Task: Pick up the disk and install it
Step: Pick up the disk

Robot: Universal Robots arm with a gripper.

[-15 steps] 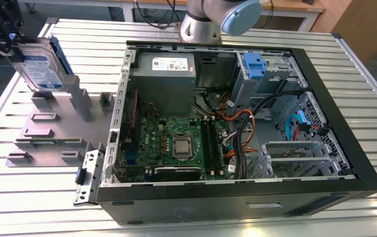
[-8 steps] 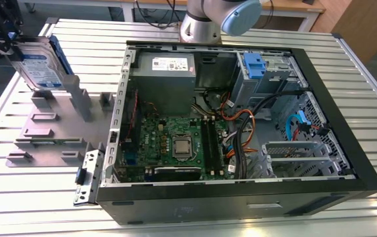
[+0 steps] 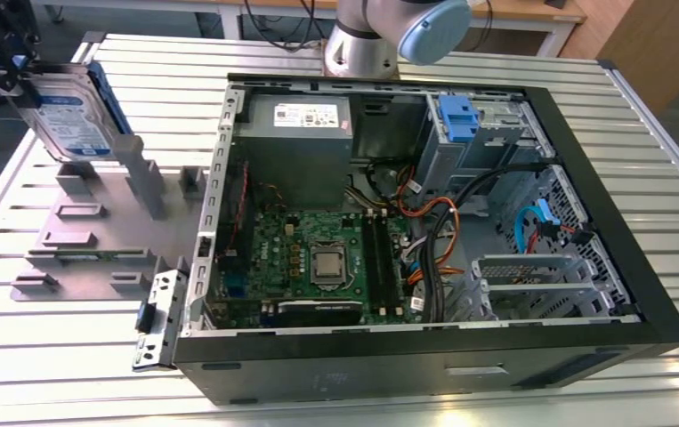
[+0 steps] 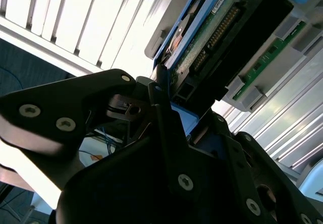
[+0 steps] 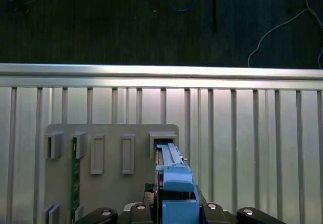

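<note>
The disk is a silver drive with a white-and-blue label and a blue side bracket. It stands on edge at the exterior view's far left, over the back slot of a grey holder plate. My gripper is shut on its upper end. In the first wrist view the disk appears edge-on, its lower end at a slot block, between my fingers. The second wrist view shows its green circuit board beyond my black gripper. Whether its lower edge still rests in the slot is unclear.
The open computer case lies to the exterior view's right of the plate. It holds a grey power-supply box, a motherboard, cables and a drive bay with a blue latch. A green memory stick sits in the plate. The arm's base stands behind the case.
</note>
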